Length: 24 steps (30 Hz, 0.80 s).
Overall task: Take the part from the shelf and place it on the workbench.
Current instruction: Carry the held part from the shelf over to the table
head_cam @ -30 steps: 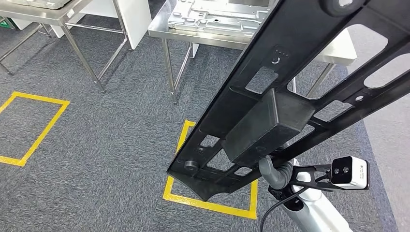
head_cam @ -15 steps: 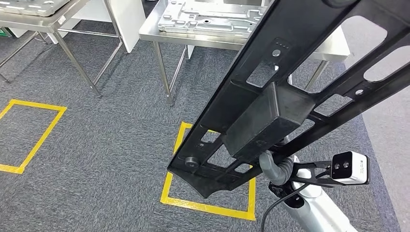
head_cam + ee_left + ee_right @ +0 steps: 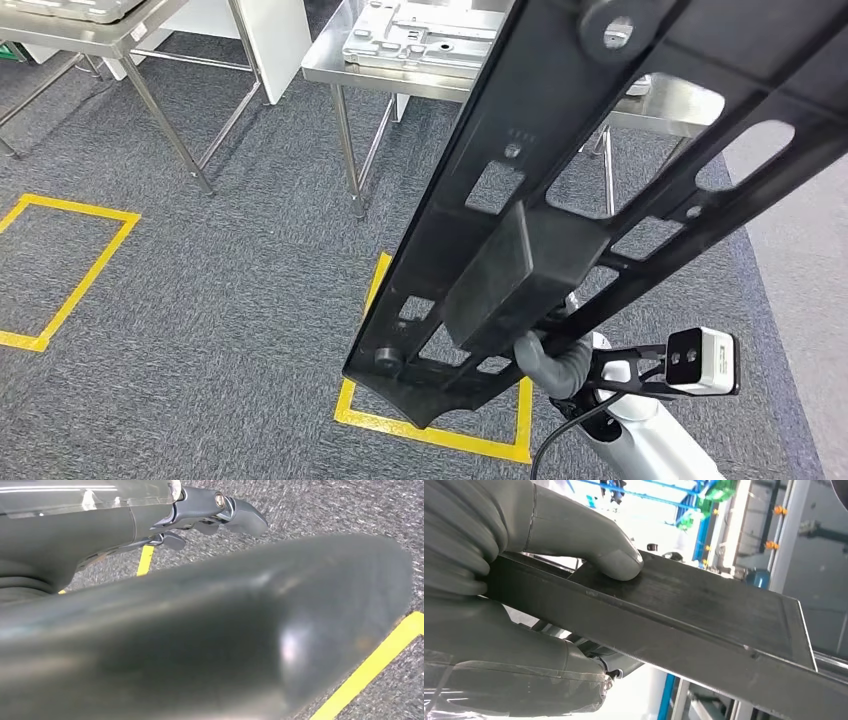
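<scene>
A long black frame part (image 3: 560, 90) with cut-outs and a box-shaped block (image 3: 510, 280) crosses the head view on a slant, its lower end over the floor. My right hand (image 3: 555, 362) grips it from below near the block. In the right wrist view the thumb (image 3: 614, 560) presses on the part's flat bar (image 3: 704, 605). The steel workbench (image 3: 380, 82) stands ahead, beyond the part, with silver stamped plates (image 3: 420, 35) on it. My left hand (image 3: 220, 515) hangs over the carpet, its fingers apart and holding nothing.
A second steel table (image 3: 100, 30) stands at the far left, a white panel (image 3: 275, 40) between the two. Yellow tape squares mark the grey carpet below the part (image 3: 440, 432) and at the left (image 3: 60, 260). My right wrist camera (image 3: 700, 360) sticks out at the lower right.
The whole view has shifted a little as I move. The part now stands steeper, its upper end swung left across the workbench. My right hand's hold is unchanged.
</scene>
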Available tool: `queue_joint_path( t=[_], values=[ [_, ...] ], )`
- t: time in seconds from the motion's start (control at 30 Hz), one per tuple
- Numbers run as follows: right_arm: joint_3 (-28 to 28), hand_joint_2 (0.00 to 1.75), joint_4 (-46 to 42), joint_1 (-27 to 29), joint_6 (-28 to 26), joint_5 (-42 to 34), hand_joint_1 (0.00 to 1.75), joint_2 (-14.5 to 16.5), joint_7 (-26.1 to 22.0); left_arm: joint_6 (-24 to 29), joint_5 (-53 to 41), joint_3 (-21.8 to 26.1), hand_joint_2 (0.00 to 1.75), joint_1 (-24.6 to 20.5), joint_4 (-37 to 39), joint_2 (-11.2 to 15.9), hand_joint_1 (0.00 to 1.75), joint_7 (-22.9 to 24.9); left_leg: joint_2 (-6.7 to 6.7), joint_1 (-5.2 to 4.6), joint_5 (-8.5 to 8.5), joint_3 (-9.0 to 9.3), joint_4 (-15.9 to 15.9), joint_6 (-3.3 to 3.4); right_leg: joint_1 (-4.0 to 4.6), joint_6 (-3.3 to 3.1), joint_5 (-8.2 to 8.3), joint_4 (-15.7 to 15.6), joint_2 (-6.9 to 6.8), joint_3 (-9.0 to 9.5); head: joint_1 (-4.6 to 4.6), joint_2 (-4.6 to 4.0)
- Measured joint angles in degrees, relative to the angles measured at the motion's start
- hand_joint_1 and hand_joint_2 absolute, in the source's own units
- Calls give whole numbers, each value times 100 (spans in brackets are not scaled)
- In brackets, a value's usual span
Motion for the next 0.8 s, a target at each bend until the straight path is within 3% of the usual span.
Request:
queue_joint_path(
  t=[0.07, 0.17, 0.23, 0.27, 0.33, 0.37, 0.4, 0.43, 0.5, 0.57, 0.7, 0.77, 0.8],
  values=[
    [24, 175, 30, 13, 98, 78, 175, 67, -3, 19, -5, 3, 0, -12, 0, -20, 0, 5, 1, -20, -52, 14, 33, -65, 19, -47, 195, -572, -11, 240, -3, 0],
    [51, 175, 114, -69, 231, -36, 175, 137, 120, 33, -24, 4, 0, -29, 0, -24, 0, 17, 15, -30, -90, 18, 34, -165, 39, -148, 165, -678, 5, 281, -25, 0],
    [58, 175, 168, -197, 268, -202, 175, 144, 239, 23, -39, 4, 0, -36, 0, -25, 0, 18, 19, -15, -203, -38, 205, -225, 22, -224, 159, -711, 8, 324, -39, 0],
    [60, 175, 192, -269, 272, -287, 175, 146, 293, 14, -46, 4, 0, -38, 0, -25, 0, 17, 18, -5, -333, -153, 456, -248, 17, -256, 155, -727, 6, 348, -48, 0],
    [67, 175, 244, -383, 248, -427, 175, 146, 381, -4, -59, 4, 0, -34, 0, -23, 0, 15, 17, 3, -658, -556, 1239, -277, 34, -296, 132, -728, 2, 372, -62, -1],
    [72, 175, 272, -414, 230, -477, 175, 145, 414, -7, -65, 4, 0, -27, 0, -21, 0, 15, 17, 5, -745, -751, 1573, -285, 44, -305, 120, -726, 2, 385, -63, -1],
    [79, 175, 300, -431, 213, -512, 175, 144, 437, -9, -74, 4, 0, -21, 0, -20, 0, 15, 17, 5, -720, -861, 1718, -284, 51, -309, 105, -724, 5, 403, -63, -1],
    [87, 175, 325, -439, 202, -537, 175, 141, 445, -9, -85, 4, 0, -16, 0, -20, 0, 15, 17, 5, -574, -850, 1617, -274, 56, -307, 87, -722, 10, 430, -64, -1],
    [107, 175, 362, -445, 194, -554, 175, 130, 403, -1, -103, 4, 0, -13, 0, -20, 0, 15, 15, 3, -122, -547, 881, -228, 60, -282, 38, -721, 20, 502, -64, -1],
    [123, 175, 387, -422, 207, -510, 175, 105, 288, 13, -105, 4, 0, -19, 0, -20, 0, 15, 10, -19, 101, -261, 256, -168, 77, -238, -1, -715, 26, 539, -62, 0],
    [169, 175, 396, -232, 288, -281, 175, 59, 81, 22, -72, 13, 0, -6, 0, -21, 0, 1, 1, -22, 92, -170, 66, -53, 91, -121, -42, -723, 26, 550, -56, 0],
    [196, 175, 386, -195, 305, -214, 175, 60, 105, -9, -49, 22, 0, -7, 0, -21, 0, -19, 8, 2, 102, -124, 10, 10, 85, -64, -239, -394, 22, 403, -39, 0],
    [210, 175, 382, -192, 300, -196, 175, 64, 147, -30, -45, 27, 0, -12, 0, -20, 0, -29, 11, 3, 98, -110, 0, 32, 74, -43, -403, -49, 18, 229, -30, -1]
  ],
)
